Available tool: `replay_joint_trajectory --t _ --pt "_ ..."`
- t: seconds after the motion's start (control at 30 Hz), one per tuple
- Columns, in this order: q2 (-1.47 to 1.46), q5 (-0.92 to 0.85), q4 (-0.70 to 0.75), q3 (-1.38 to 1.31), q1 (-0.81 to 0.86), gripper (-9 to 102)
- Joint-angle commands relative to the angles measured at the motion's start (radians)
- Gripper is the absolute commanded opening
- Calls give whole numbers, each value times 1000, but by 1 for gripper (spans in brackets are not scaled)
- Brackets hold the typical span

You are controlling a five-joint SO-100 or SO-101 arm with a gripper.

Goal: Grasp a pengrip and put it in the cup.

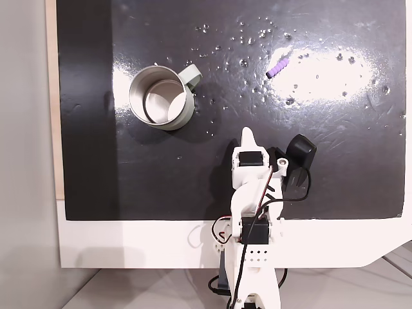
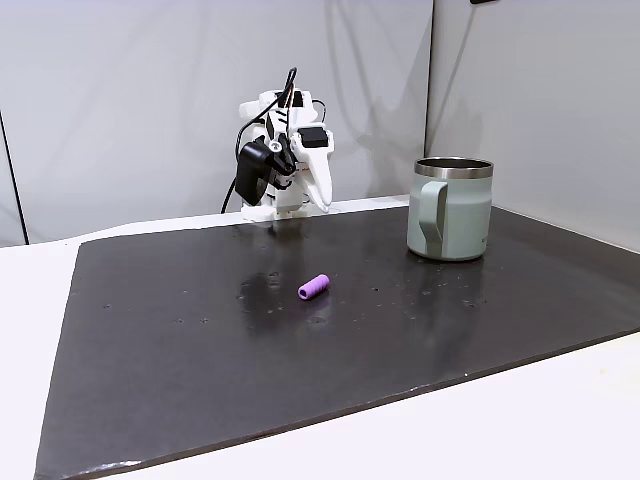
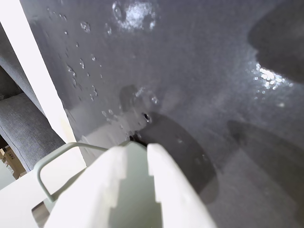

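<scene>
Black matting (image 1: 161,187) is laid over the white worktop (image 1: 129,244), with pale grey walls behind in the side-on fixed view. The pengrip (image 1: 278,65) is seen lying on its side on the mat, well apart from the cup (image 1: 161,96), which stands upright with its handle turned toward the pengrip in the top-down fixed view. The arm is folded back near its base, and the end effector (image 3: 137,148) is shown in the wrist view with its fingers pressed nearly together, nothing being pinched. For the reach to be done well, the fingers should first be spread, then lowered astride the tube across its short width, so that it is squeezed on its ribbed sides and not rolled away on the glossy mat
</scene>
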Motion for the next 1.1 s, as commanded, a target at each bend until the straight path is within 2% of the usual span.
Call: replay_joint_trajectory --t 0.0,0.43,0.6,0.73,1.07 --pt "12 11 -28 -9 9 0" --pt "12 -3 -17 -32 21 0" --pt "12 -132 140 -249 37 0" --pt "-17 -282 210 -416 69 0" --pt "-442 -466 164 -782 213 0"
